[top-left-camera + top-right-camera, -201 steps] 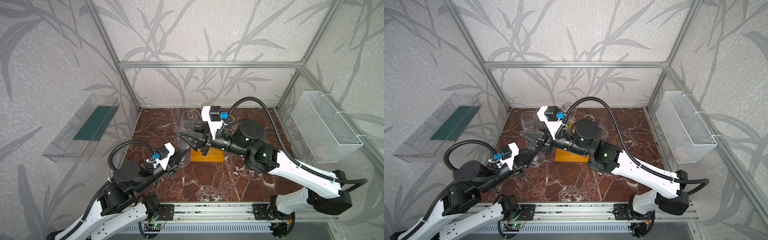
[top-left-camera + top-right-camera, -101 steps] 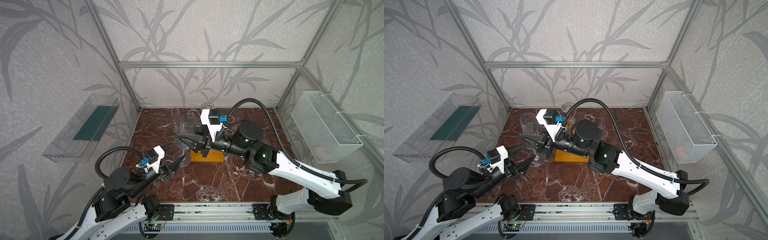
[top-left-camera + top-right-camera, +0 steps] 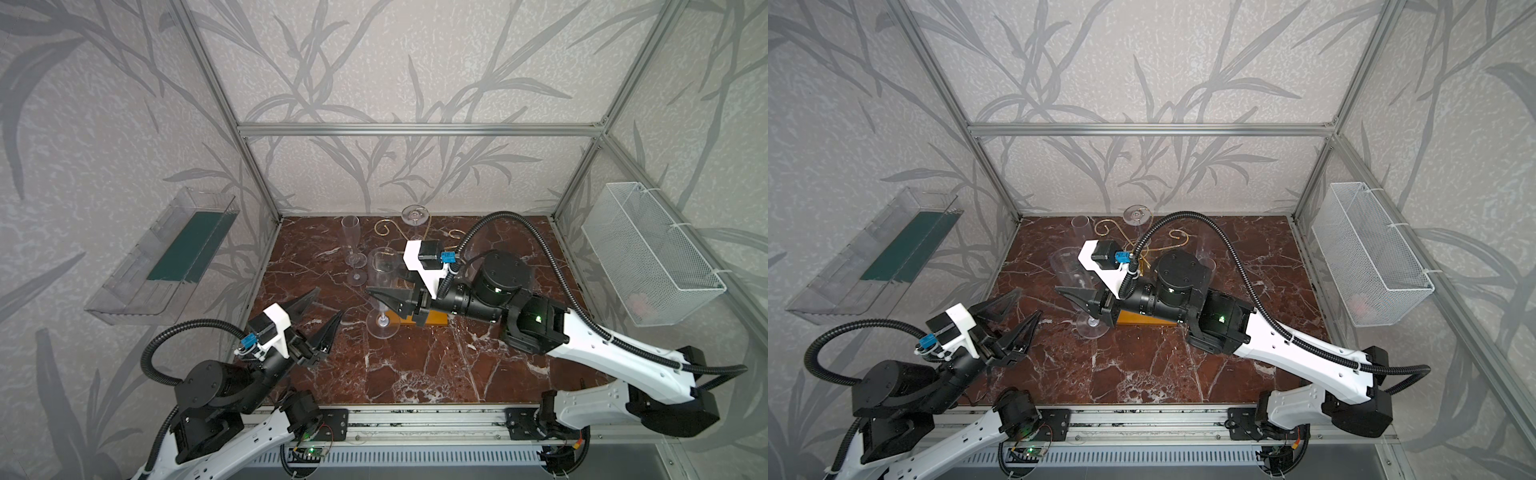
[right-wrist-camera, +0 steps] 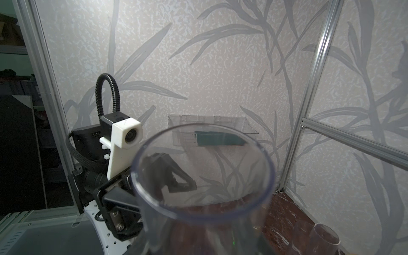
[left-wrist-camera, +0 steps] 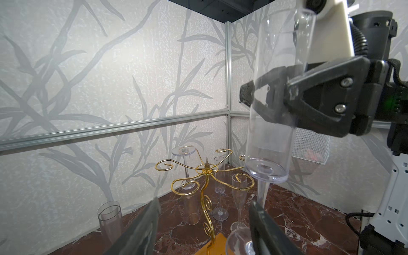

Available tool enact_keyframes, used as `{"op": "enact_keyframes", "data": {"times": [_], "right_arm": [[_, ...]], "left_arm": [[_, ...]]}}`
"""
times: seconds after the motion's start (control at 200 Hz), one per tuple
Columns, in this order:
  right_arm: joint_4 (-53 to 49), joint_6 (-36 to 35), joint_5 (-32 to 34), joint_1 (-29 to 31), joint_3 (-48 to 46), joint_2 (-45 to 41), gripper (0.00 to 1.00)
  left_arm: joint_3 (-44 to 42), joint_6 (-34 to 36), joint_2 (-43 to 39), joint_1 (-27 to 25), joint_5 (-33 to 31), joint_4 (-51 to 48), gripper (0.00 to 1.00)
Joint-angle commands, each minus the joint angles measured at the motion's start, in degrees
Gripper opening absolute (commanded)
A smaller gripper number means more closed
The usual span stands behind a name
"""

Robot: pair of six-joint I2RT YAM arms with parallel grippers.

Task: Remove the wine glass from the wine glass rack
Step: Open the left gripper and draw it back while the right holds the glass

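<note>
The wine glass (image 3: 384, 270) is a clear flute, upright, its foot low by the floor next to the rack's orange base (image 3: 432, 321). My right gripper (image 3: 380, 291) is shut on its bowl, as the left wrist view shows at the right gripper (image 5: 265, 97) and the wine glass (image 5: 273, 132). In the right wrist view the wine glass rim (image 4: 203, 174) fills the picture and hides the jaws. The gold wine glass rack (image 5: 207, 170) stands behind. My left gripper (image 3: 328, 303) is open and empty, left of the glass and apart from it.
Another glass (image 5: 184, 152) hangs upside down on a back arm of the rack. Several flutes (image 3: 351, 237) stand on the marble floor around it. A wire basket (image 3: 648, 257) hangs on the right wall and a clear tray (image 3: 166, 257) on the left wall.
My left gripper opened and drew back to the front left, away from the glass's stem. The right gripper kept its hold on the bowl and moved with the glass a little toward the front.
</note>
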Motion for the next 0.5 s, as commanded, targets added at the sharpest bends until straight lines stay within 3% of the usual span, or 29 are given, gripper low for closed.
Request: {"op": "enact_keyframes", "data": {"times": [0.0,0.185,0.495], "right_arm": [[1.1,-2.7,-0.6,0.7,-1.7,-2.5,0.30],[0.4,-4.7,2.2,3.1,-5.3,-3.4,0.30],[10.3,-6.7,8.6,9.6,-17.2,-2.5,0.28]], "left_arm": [[-0.4,-0.6,-1.4,-0.1,-3.3,1.3,0.66],[-0.9,-0.3,-3.2,-0.2,-6.6,1.8,0.66],[-0.8,-0.3,-6.2,-0.1,-9.3,0.2,0.66]]}}
